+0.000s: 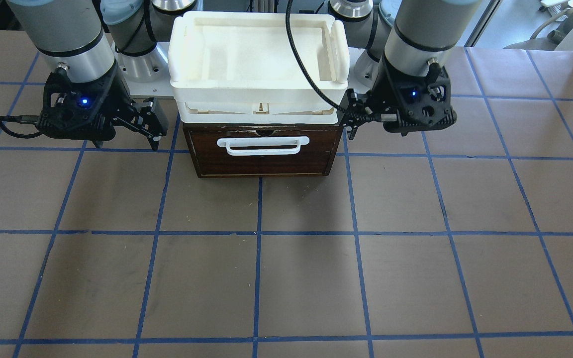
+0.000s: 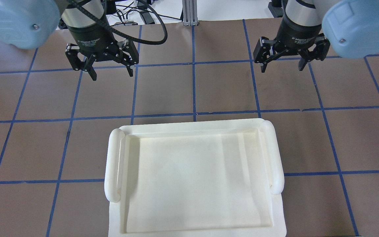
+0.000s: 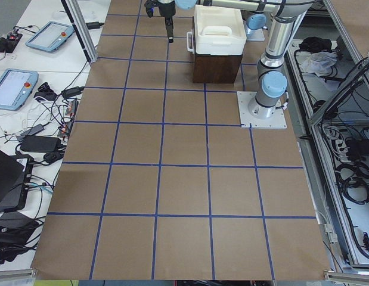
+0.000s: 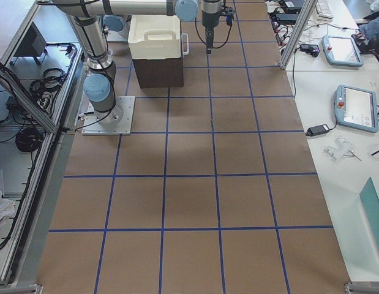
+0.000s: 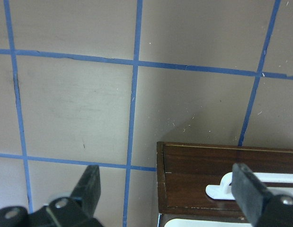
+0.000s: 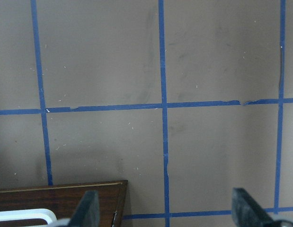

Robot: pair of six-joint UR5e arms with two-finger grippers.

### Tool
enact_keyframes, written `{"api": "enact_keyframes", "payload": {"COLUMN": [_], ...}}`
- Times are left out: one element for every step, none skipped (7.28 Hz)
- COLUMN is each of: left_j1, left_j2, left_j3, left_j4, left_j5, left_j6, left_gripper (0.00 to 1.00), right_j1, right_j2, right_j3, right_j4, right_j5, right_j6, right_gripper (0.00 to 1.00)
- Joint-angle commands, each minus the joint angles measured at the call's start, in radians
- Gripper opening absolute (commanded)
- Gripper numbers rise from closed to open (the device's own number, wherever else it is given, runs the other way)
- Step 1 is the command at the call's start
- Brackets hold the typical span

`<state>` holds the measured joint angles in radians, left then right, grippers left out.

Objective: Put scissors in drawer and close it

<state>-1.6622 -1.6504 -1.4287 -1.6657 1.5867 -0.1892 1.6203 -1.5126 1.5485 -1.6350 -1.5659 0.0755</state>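
Both spread: left pincer (image 2: 112,75), right pincer (image 2: 282,69); drawer (image 1: 266,165) closed, interior hidden

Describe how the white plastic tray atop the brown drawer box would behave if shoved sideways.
The white plastic tray looks empty and thin-walled, so probably light. Wide and shallow, it would likely slide rather than tip. It overhangs the dark brown wooden drawer box, so it might slip off.

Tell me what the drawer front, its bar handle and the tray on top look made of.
Drawer front: dark glossy wood, grain showing, likely varnished. Bar handle: smooth white, probably plastic. Tray: matte off-white, moulded rounded rims, apparently plastic.
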Motion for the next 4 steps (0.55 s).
{"api": "enact_keyframes", "payload": {"left_j1": [0.008,0.033,0.053,0.052], "left_j2": [0.04,0.04,0.047,0.049], "left_j3": [-0.004,-0.007,-0.007,-0.009], "left_j4": [0.035,0.032,0.029,0.029], "left_j5": [-0.004,0.001,-0.013,-0.007], "left_j6": [0.031,0.077,0.106,0.109], "left_gripper": [1.0,1.0,1.0,1.0], "right_j1": [0.001,0.003,0.001,0.001], "right_j2": [-0.005,-0.003,-0.003,-0.009], "right_j3": [0.001,0.001,0.007,0.016], "right_j4": [0.003,0.003,0.003,0.003], "right_j5": [0.023,0.023,0.021,0.02], "right_j6": [-0.002,0.0,-0.002,-0.002], "right_gripper": [1.0,1.0,1.0,1.0]}}
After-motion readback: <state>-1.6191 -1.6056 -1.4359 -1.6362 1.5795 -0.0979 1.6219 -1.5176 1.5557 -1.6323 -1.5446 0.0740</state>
